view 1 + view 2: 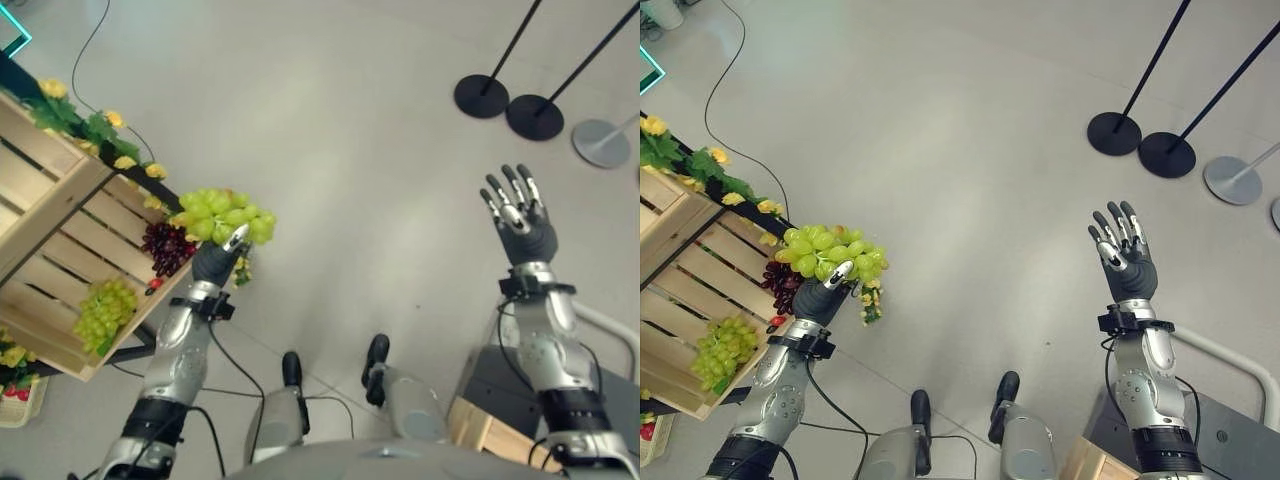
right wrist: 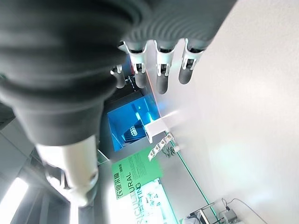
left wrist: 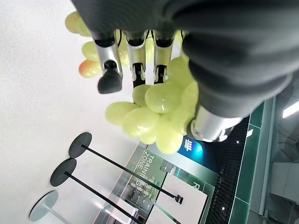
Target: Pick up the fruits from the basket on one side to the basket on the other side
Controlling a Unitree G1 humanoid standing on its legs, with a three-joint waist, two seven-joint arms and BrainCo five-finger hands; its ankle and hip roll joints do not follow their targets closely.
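My left hand (image 1: pixel 215 262) has its fingers (image 3: pixel 108 70) curled round a bunch of green grapes (image 1: pixel 225 215), lifted just off the corner of the wooden crate (image 1: pixel 60 235) so it can swing across to the other side. Another green bunch (image 1: pixel 103 310) and dark grapes (image 1: pixel 165 247) lie in the crate. My right hand (image 1: pixel 520 220) hangs apart over the floor (image 1: pixel 350 130), fingers straight and spread, holding nothing.
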